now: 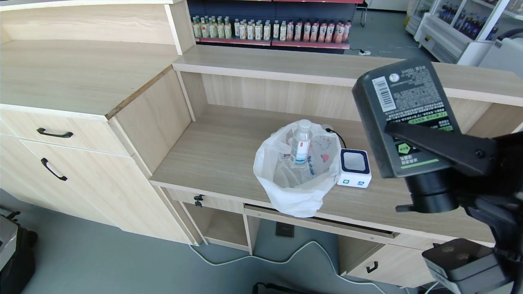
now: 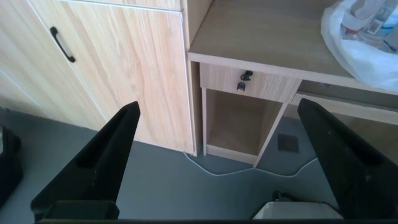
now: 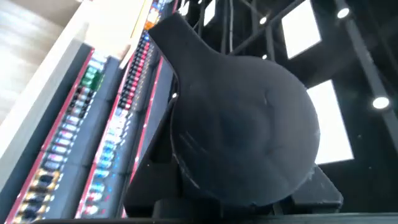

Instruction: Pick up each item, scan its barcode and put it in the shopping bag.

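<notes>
Held high: right gripper [image 1: 410, 139] clamped on the flat black labelled package [image 1: 402, 102], long axis near upright, right of white box scanner [image 1: 354, 167] and white plastic shopping bag [image 1: 294, 196]; left gripper [image 2: 217, 168] gapes, farther off.

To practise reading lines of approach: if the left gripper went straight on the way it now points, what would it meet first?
Likely the open cubby under the counter's keyed drawer, or the grey floor before it; depth is unclear. Nothing lies between it and the left gripper.
</notes>
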